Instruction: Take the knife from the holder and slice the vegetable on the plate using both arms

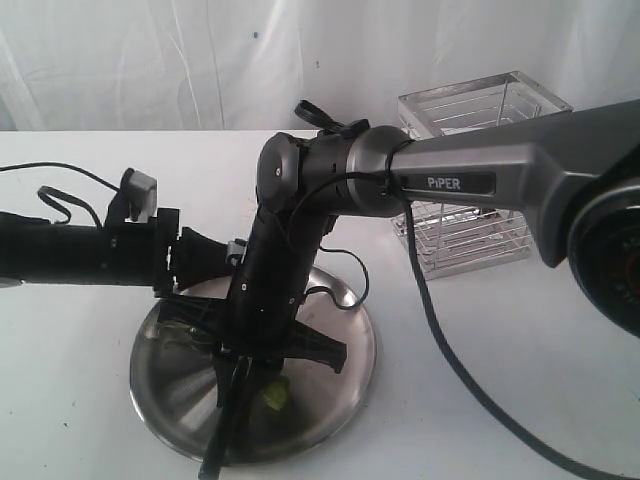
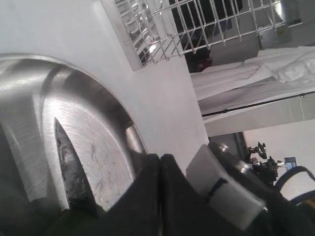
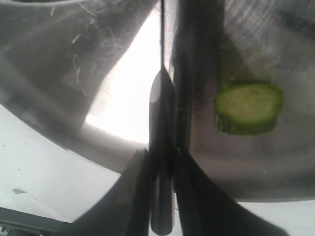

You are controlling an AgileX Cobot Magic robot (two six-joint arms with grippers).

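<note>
The steel plate [image 1: 345, 335] lies at the front of the table. My right gripper [image 1: 240, 365], on the grey PIPER arm, reaches down over it and is shut on the black knife [image 1: 215, 450]. In the right wrist view the fingers [image 3: 135, 196] clamp the handle [image 3: 161, 206], and the blade [image 3: 162, 49] runs out over the plate [image 3: 59, 73]. A cut green slice of the vegetable [image 3: 248, 108] lies beside the blade, also seen as a green piece [image 1: 275, 395]. My left gripper [image 1: 212, 262] is shut above the plate's back edge; nothing shows between its fingers [image 2: 147, 196]. The blade [image 2: 71, 167] and a green blur [image 2: 69, 226] lie close to it.
The chrome wire holder [image 1: 480, 180] stands behind the plate to the right, and its bars [image 2: 197, 24] show past the plate rim [image 2: 133, 137]. A black cable [image 1: 450, 370] trails from the right arm across the table. White cloth hangs behind.
</note>
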